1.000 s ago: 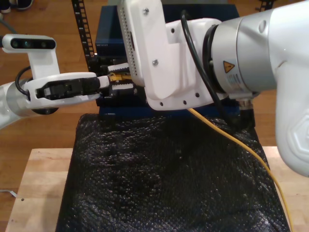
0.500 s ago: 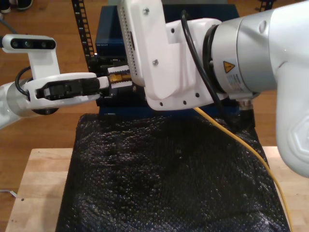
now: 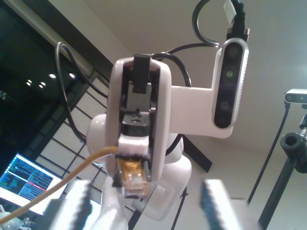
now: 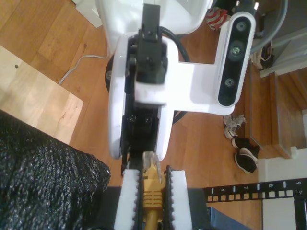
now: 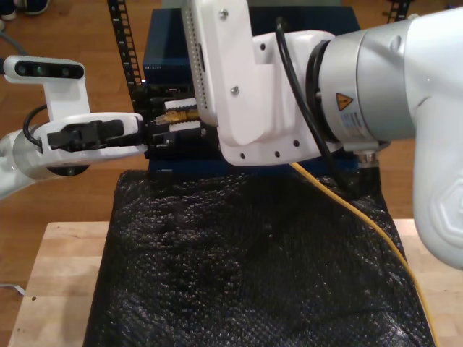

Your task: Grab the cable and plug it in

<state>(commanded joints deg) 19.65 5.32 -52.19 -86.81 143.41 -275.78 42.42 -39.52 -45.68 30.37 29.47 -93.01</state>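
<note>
The cable (image 5: 362, 217) is thin and yellow-orange. It runs from the exterior view's lower right up over the black mat to my second gripper (image 5: 175, 116), on the large arm at that view's right. That gripper (image 4: 153, 175) is shut on the cable (image 4: 152, 194) just behind its clear plug (image 4: 149, 160), which sticks out past the white ribbed fingers (image 4: 128, 201). My first gripper (image 5: 148, 129), on the arm at the exterior view's left, faces the plug (image 5: 171, 113) across a small gap. It (image 3: 144, 211) is open, and its blurred fingers (image 3: 218, 201) sit wide apart on either side of the plug (image 3: 133, 179).
A black bubble-wrap mat (image 5: 246, 267) covers most of the wooden table (image 5: 51, 275). Behind it stands a blue box (image 5: 163, 50) with a black perforated rail (image 5: 124, 43) beside it. Shoes (image 4: 244, 158) lie on the floor.
My first gripper has drawn back toward the exterior view's left, opening a gap to the plug. My second gripper still holds the cable and has shifted slightly.
</note>
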